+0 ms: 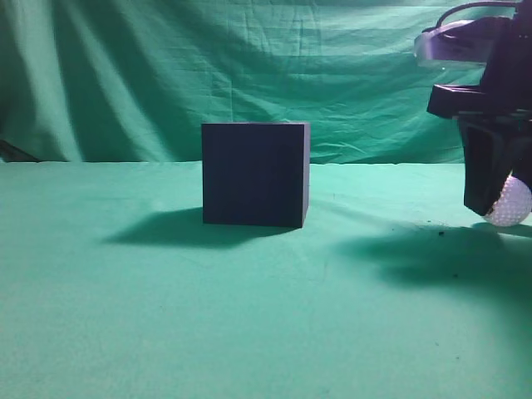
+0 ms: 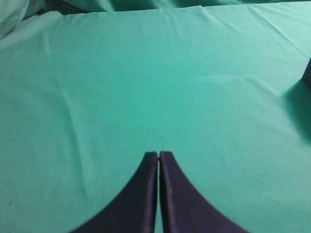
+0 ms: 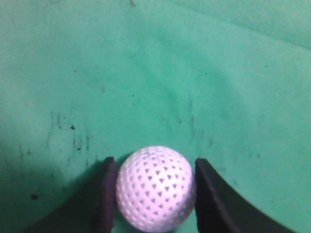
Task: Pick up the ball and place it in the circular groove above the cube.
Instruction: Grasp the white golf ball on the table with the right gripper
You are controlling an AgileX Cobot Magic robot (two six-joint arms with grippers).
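Note:
The white dimpled ball sits between the black fingers of my right gripper at the far right edge of the exterior view, just above the green cloth. In the right wrist view the ball fills the gap of the right gripper, and both fingers press on its sides. The dark navy-black cube stands on the cloth at the middle, well left of the ball. Its top face and any groove are hidden at this height. My left gripper is shut and empty over bare cloth.
A green cloth covers the table and hangs as a backdrop behind. Small dark specks dot the cloth near the ball. A dark corner, seemingly the cube, shows at the right edge of the left wrist view.

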